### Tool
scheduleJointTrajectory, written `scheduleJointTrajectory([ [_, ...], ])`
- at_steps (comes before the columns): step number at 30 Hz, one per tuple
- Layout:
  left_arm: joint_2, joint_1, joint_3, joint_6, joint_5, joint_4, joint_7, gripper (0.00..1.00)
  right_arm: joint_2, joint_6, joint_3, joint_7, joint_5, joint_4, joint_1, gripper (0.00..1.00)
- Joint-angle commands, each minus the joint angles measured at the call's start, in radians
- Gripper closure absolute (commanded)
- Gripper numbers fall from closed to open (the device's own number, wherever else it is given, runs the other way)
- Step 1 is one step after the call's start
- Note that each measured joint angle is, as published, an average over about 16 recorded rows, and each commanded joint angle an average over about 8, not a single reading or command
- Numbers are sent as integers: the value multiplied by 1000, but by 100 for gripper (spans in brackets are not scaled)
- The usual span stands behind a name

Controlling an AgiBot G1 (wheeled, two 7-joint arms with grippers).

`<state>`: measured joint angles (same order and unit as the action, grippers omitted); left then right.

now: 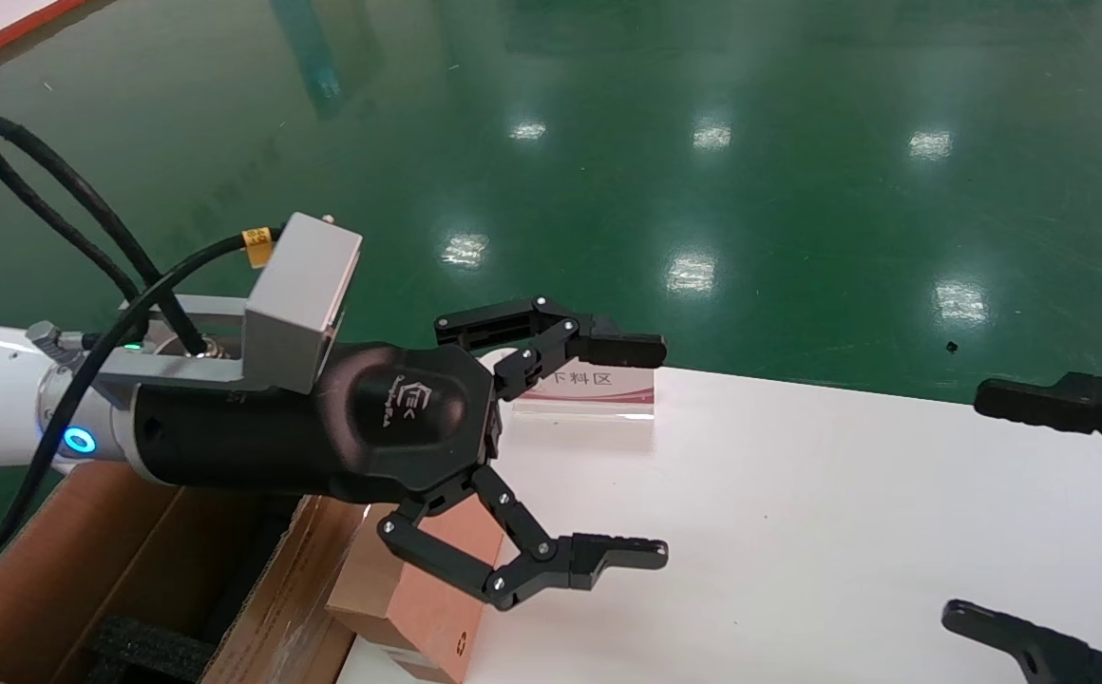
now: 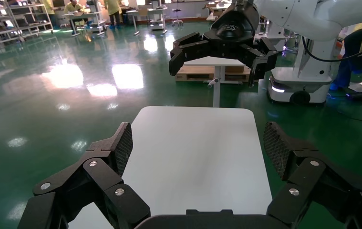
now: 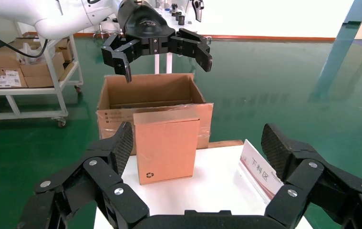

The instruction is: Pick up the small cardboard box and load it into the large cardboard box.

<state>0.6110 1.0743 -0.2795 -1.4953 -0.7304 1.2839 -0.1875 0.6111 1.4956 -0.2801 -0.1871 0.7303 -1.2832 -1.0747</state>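
The small cardboard box [image 3: 166,145] is seen upright at the left end of the white surface [image 1: 798,532], against the large cardboard box [image 3: 150,98]; its recycling mark is shown plainly only in the right wrist view. The left gripper [image 1: 641,451] is held above it, jaws spread wide and empty. The right gripper [image 1: 993,508], also wide open, is glimpsed at the head view's right edge. A red-edged sign [image 3: 260,171] is stood on the surface.

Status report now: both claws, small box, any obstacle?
Left claw open, above small box. Right claw open, empty, over table. Small box upright against large box. Nothing in the way.
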Motion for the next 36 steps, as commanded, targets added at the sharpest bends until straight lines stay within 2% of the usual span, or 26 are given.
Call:
scheduleJointTrajectory([
  [1,0,0,0,0,0,0,0,0,0,0,0,0,0,0,0,0],
  [21,-13,11,-14,10,-31,10,-27,0,0,0,-1,0,0,1,0,0],
  [29,-62,83,-71,31,-173,49,-150,0,0,0,-1,1,-1,1,-1,0],
  [36,-68,234,-175,-12,-392,62,-335,0,0,0,-2,1,-1,1,-1,0],
])
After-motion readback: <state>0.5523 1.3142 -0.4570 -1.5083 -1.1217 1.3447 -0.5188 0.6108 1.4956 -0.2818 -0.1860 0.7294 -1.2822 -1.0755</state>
